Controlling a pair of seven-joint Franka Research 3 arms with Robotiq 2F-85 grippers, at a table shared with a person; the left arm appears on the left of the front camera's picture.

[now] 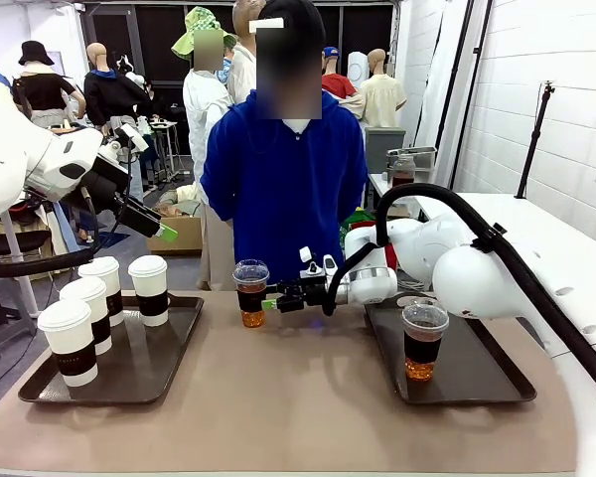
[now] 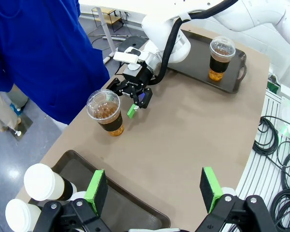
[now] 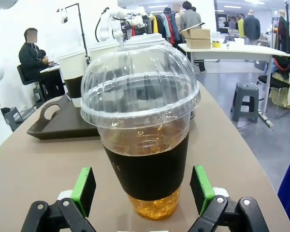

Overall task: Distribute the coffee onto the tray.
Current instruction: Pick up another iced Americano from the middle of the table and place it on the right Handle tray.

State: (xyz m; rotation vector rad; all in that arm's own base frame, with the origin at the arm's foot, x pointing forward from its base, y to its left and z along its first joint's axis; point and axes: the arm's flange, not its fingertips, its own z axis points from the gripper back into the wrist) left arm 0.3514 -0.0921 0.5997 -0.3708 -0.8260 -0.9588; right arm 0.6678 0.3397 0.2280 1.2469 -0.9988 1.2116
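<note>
Right claw, pads apart, flanks a dome-lidded cup of brown drink standing on the surface; an off-centre squeeze could tip it.

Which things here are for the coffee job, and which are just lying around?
For the job: four lidded paper cups on the left tray; dome-lidded cup on the table; dome-lidded cup on the right tray.
Just lying about: cables; stool.

Table middle lies open — person blocks the far edge
</note>
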